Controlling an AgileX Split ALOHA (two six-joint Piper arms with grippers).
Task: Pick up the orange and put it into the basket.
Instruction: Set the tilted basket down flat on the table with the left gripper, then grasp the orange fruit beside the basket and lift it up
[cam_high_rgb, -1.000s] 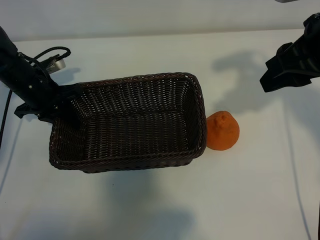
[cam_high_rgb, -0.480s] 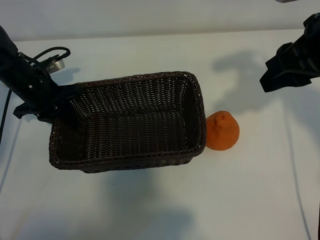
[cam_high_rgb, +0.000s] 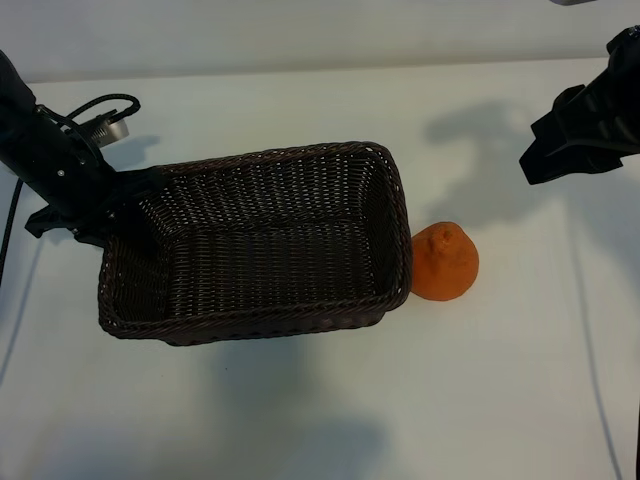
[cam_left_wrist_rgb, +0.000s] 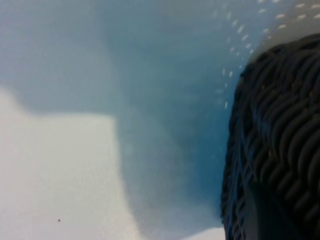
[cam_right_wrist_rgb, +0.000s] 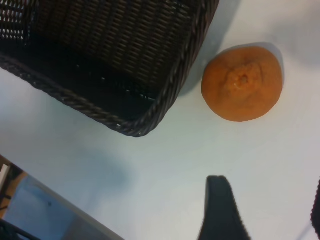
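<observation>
The orange sits on the white table, knobby stem end up, just off the right end of the basket. The dark woven basket has nothing inside. My left gripper is shut on the basket's left rim. In the left wrist view the wicker of the basket fills one side, very close. My right gripper hangs open above the table, to the back right of the orange. In the right wrist view the orange lies beyond the right gripper, beside a corner of the basket.
A black cable with a metal fitting lies behind the left arm. The table's edge shows in the right wrist view. Bare white table stretches in front of the basket and around the orange.
The basket's right end has shifted very slightly to the left. Both arms and the orange stay where they were.
</observation>
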